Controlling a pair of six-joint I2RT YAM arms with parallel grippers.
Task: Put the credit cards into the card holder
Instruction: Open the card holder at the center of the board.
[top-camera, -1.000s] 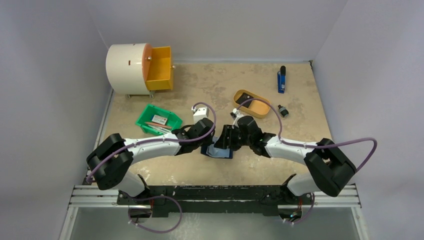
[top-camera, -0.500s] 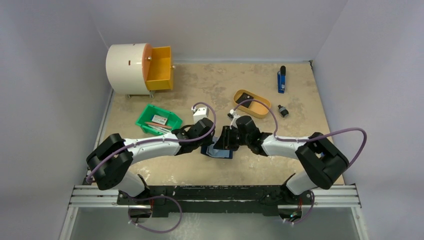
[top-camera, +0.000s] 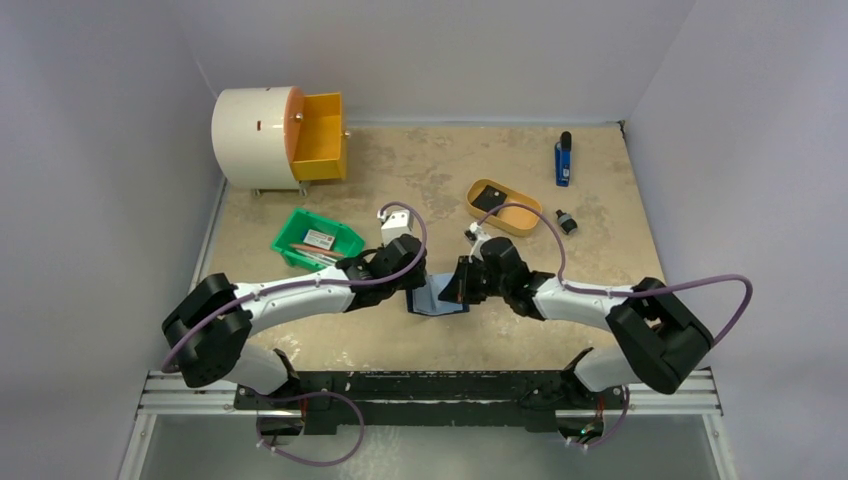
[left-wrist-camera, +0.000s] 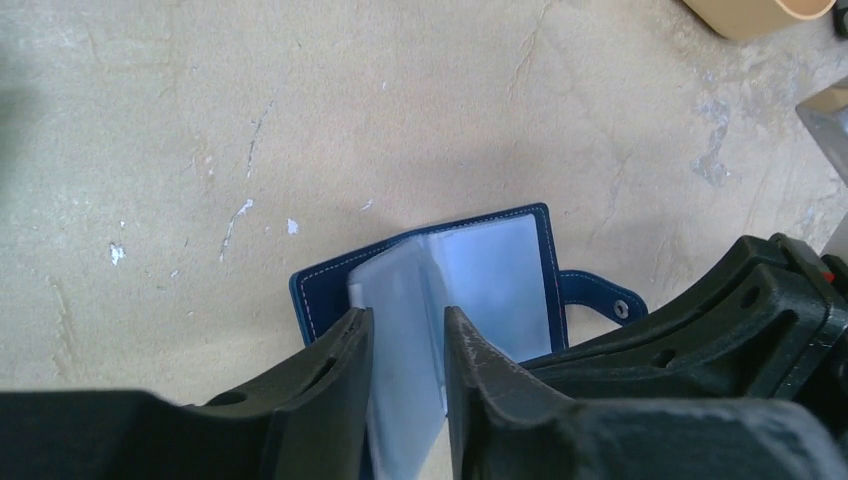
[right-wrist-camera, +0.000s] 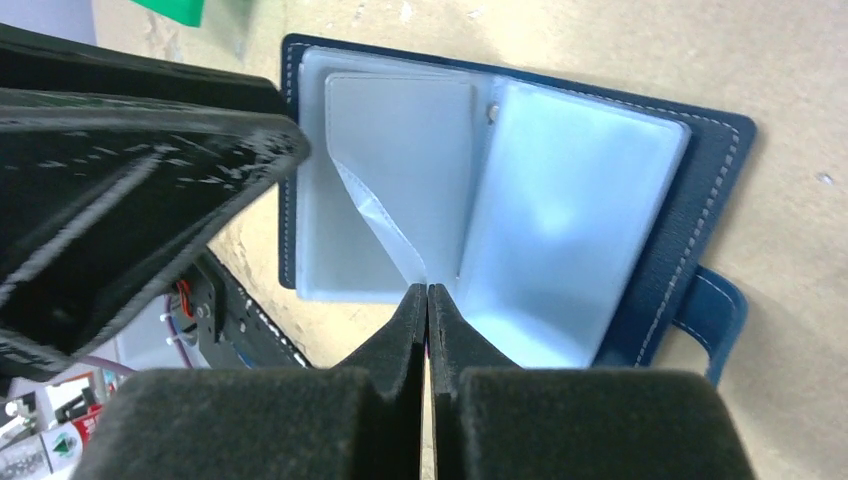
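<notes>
- Top view: holder (top-camera: 437, 298) lies open at the middle of the desk, towards the near edge.
- Left gripper (top-camera: 412, 285) is at its left side and right gripper (top-camera: 456, 287) at its right side, both low over it.
- Neither gripper shows a card.
- A card-like item sits in the green bin (top-camera: 345, 243), left of centre. A dark one sits in the yellow tray (top-camera: 520, 222), right of centre and further back. Both are well apart from the holder.
- My read: the holder is opened, no card is loaded, and every card pick and insert is left.
- Left wrist: left gripper (left-wrist-camera: 405, 325) has a narrow gap and straddles a raised clear sleeve (left-wrist-camera: 400, 300), not visibly clamped on it.
- The holder (left-wrist-camera: 480, 265) is directly under and ahead of the fingertips. Its snap tab (left-wrist-camera: 600, 295) points to the right, just beside the right gripper's body.
- Right wrist: right gripper (right-wrist-camera: 428, 292) is closed almost fully at the sleeve fold and looks to be pinching one leaf, which lifts up to the fingertips.
- The holder (right-wrist-camera: 715, 190) is spread flat just ahead of the tips, and the sleeves look empty.
- The left gripper's body fills the upper left, over the holder's left page.
</notes>
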